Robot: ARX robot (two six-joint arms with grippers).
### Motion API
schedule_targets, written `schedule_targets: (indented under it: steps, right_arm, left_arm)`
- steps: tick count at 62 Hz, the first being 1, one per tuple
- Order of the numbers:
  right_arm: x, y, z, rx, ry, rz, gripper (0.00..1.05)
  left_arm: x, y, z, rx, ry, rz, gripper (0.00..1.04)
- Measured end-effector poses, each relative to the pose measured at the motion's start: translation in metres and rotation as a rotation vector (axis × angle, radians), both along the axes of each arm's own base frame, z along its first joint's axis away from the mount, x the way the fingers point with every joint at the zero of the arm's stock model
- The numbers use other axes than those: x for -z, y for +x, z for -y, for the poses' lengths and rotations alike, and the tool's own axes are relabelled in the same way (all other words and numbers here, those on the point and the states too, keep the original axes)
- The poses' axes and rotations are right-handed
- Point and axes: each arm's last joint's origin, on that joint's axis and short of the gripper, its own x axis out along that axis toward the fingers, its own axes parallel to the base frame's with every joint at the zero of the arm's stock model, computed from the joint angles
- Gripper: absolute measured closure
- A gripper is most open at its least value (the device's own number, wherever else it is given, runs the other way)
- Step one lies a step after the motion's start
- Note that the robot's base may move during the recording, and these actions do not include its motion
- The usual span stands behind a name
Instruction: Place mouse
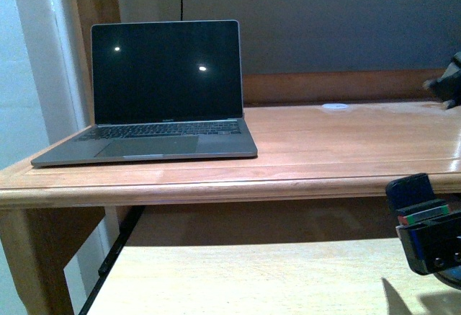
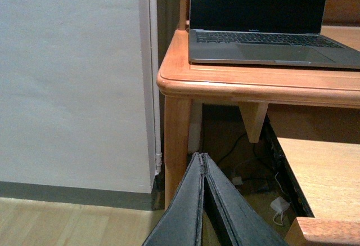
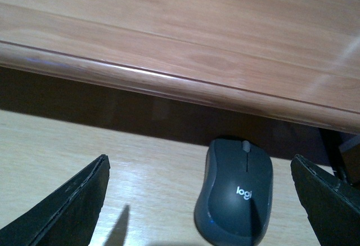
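The mouse (image 3: 235, 195) is a dark grey oval with a white logo. It lies on the pale lower shelf (image 3: 67, 144), just below the desk's front edge (image 3: 169, 85). My right gripper (image 3: 199, 164) is open, its two dark fingers wide apart with the mouse between them, nearer one finger and touching neither. In the front view the right gripper (image 1: 426, 218) sits low at the right, over the shelf, and the mouse is hidden there. My left gripper (image 2: 200, 157) is shut and empty, low beside the desk's leg (image 2: 175, 144).
An open laptop (image 1: 169, 91) with a dark screen stands on the left of the wooden desk top (image 1: 338, 149). A small flat white disc (image 1: 335, 106) lies at the back. A dark object (image 1: 450, 81) sits at the far right edge. Cables and a white plug (image 2: 278, 206) lie under the desk.
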Motion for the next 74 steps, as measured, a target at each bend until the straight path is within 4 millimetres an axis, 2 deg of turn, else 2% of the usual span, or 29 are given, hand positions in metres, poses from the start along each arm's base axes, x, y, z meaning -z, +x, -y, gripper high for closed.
schedule_targets:
  steps: [10,17,27,43,66,74]
  right_arm:
    - [0.005,0.022,0.004,0.091,-0.09,-0.05,0.07]
    - [0.009,0.026,0.006,0.106,-0.119,-0.082,0.07]
    - [0.025,0.031,0.01,0.112,-0.155,-0.176,0.07]
    - [0.037,0.038,0.022,0.146,-0.149,-0.257,0.07]
    - [0.04,0.065,0.029,0.205,-0.061,-0.297,0.07]
    - [0.041,0.067,0.031,0.202,-0.019,-0.307,0.22]
  left_arm:
    - [0.003,-0.003,0.0,0.0,0.0,0.003,1.02]
    - [0.005,-0.005,0.0,0.0,0.0,0.006,1.02]
    - [0.013,-0.008,0.0,0.0,0.001,0.007,1.02]
    - [0.017,-0.018,0.0,0.0,0.001,-0.013,1.02]
    - [0.016,-0.02,0.0,0.0,0.001,0.006,1.02]
    - [0.016,-0.02,0.0,0.0,0.001,0.006,1.02]
